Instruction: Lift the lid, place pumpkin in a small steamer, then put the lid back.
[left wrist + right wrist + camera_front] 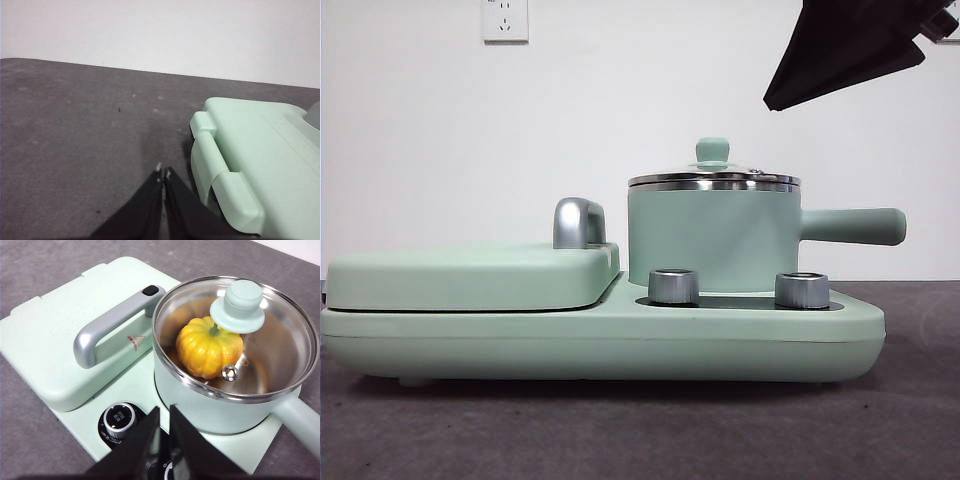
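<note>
Lid (237, 307) sits on the steamer (715, 240), pumpkin (209, 347) inside, at the cooker's (600, 340) knob end. Right gripper (164, 415) hovers above, clenched and empty; left gripper (163, 175) likewise clenched beside the cooker's cover (260, 150).

Pumpkin (209, 352) in small steamer (710, 240), lid (714, 177) on it, steamer on appliance base (610, 340)

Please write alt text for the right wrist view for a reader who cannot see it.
A yellow-orange toy pumpkin sits inside the small mint-green steamer, seen through the closed glass lid with its mint knob. Beside the steamer lies the flat griddle cover with a silver handle, and a silver dial is on the base in front. The right gripper hovers nearby, fingers nearly together, holding nothing.
</note>
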Tool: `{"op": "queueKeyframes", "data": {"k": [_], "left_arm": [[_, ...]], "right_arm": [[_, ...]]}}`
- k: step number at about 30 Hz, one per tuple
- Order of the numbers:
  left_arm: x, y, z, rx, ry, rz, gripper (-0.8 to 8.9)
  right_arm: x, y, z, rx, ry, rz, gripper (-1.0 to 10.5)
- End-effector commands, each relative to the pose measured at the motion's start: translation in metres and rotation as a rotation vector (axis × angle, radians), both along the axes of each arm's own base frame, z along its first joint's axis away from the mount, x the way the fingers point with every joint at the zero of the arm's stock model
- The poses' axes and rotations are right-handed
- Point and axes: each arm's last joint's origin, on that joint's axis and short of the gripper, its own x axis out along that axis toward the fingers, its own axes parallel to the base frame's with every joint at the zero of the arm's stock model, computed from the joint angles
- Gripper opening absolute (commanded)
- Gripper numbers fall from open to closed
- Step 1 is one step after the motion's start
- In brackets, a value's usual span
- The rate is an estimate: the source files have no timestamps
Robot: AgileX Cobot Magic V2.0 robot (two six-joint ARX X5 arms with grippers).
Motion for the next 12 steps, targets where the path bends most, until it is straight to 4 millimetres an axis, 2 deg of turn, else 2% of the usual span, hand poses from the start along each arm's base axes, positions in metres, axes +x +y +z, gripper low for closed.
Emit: {"op": "queueKeyframes", "data": {"k": [1, 7, 12], "left_arm": [[0.001, 0.0, -0.005, 0.017, 0.002, 0.001, 0.07], [0.001, 0.0, -0.005, 0.017, 0.002, 0.001, 0.07], [0.001, 0.0, -0.005, 0.017, 0.002, 0.001, 0.07]], "right_arm": [[0.0, 0.002, 0.002, 0.016, -0.001, 0.003, 0.3], [-0.001, -0.005, 0.005, -0.06, -0.082, 0.005, 0.3], [-0.008, -0.037, -0.004, -0.032, -0.119, -0.1, 0.3]]}}
